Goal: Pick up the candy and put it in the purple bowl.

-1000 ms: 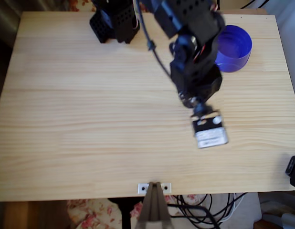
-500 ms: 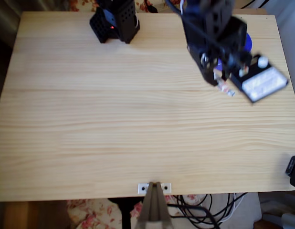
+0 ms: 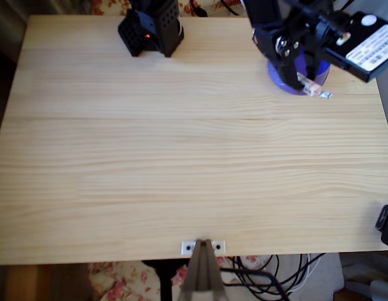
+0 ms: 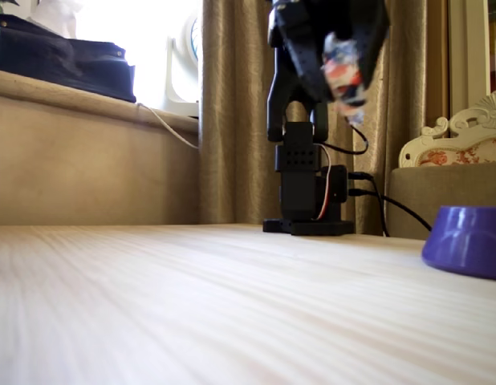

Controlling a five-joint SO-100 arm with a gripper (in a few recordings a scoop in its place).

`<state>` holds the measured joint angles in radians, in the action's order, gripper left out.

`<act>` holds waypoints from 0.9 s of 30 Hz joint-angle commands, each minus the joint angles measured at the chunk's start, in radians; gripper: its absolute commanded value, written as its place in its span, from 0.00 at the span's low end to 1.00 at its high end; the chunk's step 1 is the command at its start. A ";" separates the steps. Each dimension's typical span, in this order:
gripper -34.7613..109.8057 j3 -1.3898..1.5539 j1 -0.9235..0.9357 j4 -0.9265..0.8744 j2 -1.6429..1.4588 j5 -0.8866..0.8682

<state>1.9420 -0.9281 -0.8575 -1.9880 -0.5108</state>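
Note:
My black gripper (image 3: 305, 79) hangs at the back right of the table in the overhead view, shut on the candy (image 3: 314, 88), whose white and orange twisted end sticks out below the fingers. Directly beneath the arm sits the purple bowl (image 3: 292, 81), mostly covered by it; the candy lies over the bowl's front right rim in that view. The fixed view shows the gripper (image 4: 341, 64) high above the table holding the blurred candy (image 4: 345, 76), and the bowl (image 4: 468, 241) rests on the wood at the far right.
The arm's black base (image 3: 150, 28) stands at the table's back edge, also visible against the curtain (image 4: 309, 192). A white bracket (image 3: 203, 247) sits at the front edge with cables below it. A black object (image 3: 387, 226) pokes in at the right edge.
The gripper has swung with the candy from the table's middle right toward the back right, ending over the purple bowl. The wrist has turned so its white label faces right.

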 commanded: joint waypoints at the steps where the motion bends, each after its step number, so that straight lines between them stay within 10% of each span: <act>1: 0.24 0.002 -0.044 0.029 -0.094 -0.005; 27: 0.24 0.098 -0.265 0.189 -0.094 -0.011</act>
<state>2.0632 -1.1628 -0.7118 -2.0862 -0.5108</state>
